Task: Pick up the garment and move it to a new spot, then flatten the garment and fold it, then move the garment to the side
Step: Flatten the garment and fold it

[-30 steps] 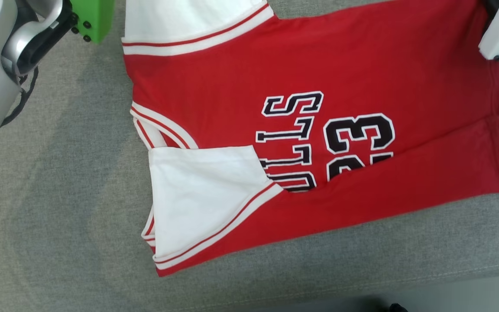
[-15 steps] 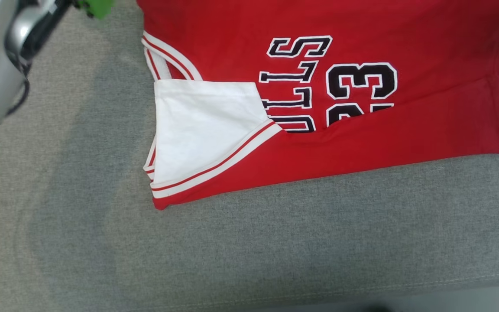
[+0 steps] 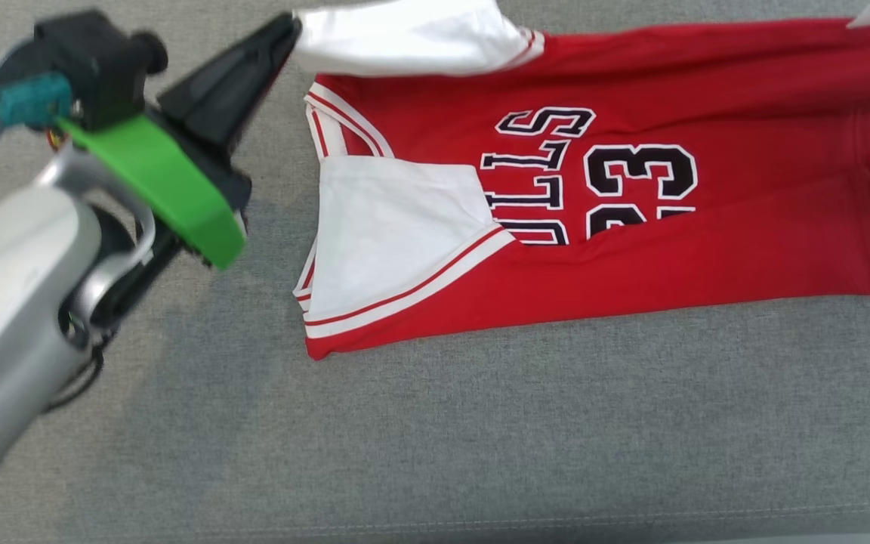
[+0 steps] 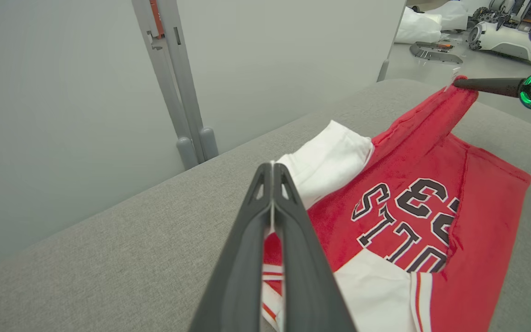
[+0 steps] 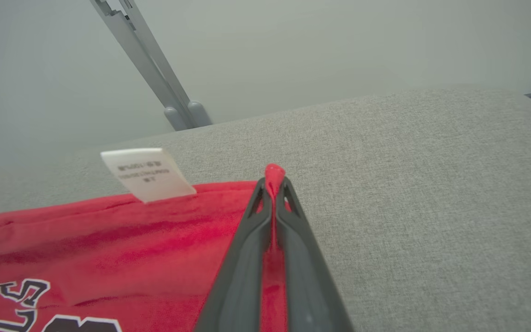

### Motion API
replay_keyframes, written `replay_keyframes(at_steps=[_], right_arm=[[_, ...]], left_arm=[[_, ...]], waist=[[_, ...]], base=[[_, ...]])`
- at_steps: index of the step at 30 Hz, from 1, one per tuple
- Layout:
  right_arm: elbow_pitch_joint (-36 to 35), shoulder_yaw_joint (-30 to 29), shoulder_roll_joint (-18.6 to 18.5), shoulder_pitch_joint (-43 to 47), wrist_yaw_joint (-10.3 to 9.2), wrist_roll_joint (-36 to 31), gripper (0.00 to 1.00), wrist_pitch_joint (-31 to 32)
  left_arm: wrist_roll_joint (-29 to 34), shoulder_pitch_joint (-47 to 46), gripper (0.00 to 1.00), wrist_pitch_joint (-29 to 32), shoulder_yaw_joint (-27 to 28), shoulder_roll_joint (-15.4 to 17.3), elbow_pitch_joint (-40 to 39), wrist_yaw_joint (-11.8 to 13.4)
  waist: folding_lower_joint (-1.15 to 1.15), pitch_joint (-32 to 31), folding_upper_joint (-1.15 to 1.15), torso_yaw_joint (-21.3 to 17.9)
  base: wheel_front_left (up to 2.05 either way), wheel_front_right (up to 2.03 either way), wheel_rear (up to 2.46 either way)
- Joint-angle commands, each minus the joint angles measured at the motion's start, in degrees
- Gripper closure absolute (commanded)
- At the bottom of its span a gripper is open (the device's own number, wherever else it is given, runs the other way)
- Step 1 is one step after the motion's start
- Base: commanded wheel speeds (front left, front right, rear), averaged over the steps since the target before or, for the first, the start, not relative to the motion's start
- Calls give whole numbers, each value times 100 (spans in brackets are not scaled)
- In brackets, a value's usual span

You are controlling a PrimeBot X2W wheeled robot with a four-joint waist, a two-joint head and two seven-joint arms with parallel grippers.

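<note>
Over the grey worktop (image 3: pixel 480 438), left gripper (image 4: pixel 272 169) and right gripper (image 5: pixel 273 183) are each pinching a far corner of the limp garment (image 3: pixel 745 249).

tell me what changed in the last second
Far edge of the jersey, flat earlier, is now lifted and drawn nearer: left claw shut on the far white sleeve, right claw shut on the red hem corner. The near sleeve fold is unchanged. The shift in view is mostly the jersey being dragged away from the near table edge.

Head looks down — wrist views low, close, sharing garment (image 3: pixel 745 227).
</note>
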Motion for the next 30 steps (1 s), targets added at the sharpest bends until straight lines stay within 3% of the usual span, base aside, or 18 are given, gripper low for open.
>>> replay_keyframes(at_steps=[1,10,19,20,21,22,23,24,25,26,30], right_arm=[[-58,1,-44,206,-2,33,100,-76],[-445,221,-313,1130,-2,182,100,-459],[-225,310,-358,1620,-2,402,100,-724],[-207,324,-361,1651,-1,441,76,-735],[-187,330,-368,1695,-2,484,30,-752],[-177,323,-389,1746,-2,512,0,-793],[-189,334,-401,1797,-2,536,0,-847],[-201,331,-401,1873,-2,549,0,-926],[-192,324,-399,1950,-1,568,0,-971],[-209,308,-382,2043,-1,605,0,-1038],[-258,196,-285,2383,-1,583,0,-1308]], left_arm=[[-112,298,100,-75,25,101,-217,137],[-407,1568,100,-606,-10,404,-1144,775],[-514,2414,100,-961,-183,84,-1092,952],[-497,2464,100,-979,-199,51,-1054,950],[-480,2521,100,-995,-213,9,-1006,955],[-508,2585,100,-1009,-221,-39,-941,988],[-522,2635,100,-1008,-253,-59,-883,1001],[-463,2654,70,-1011,-290,-84,-831,1014],[-468,2690,52,-1024,-293,-134,-779,1057],[-460,2746,0,-1037,-287,-180,-736,1101],[-247,3024,0,-1099,-145,-322,-591,1339]], waist=[[0,-130,0,65],[0,-316,0,111],[0,-363,0,133],[0,-367,0,140],[0,-378,0,147],[0,-397,0,159],[0,-417,0,167],[0,-444,0,171],[0,-476,0,174],[0,-520,0,174],[0,-722,0,111]], base=[[0,0,0],[0,0,0],[0,0,0],[0,0,0],[0,0,0],[0,0,0],[0,0,0],[0,0,0],[0,0,0],[0,0,0],[0,0,0]])
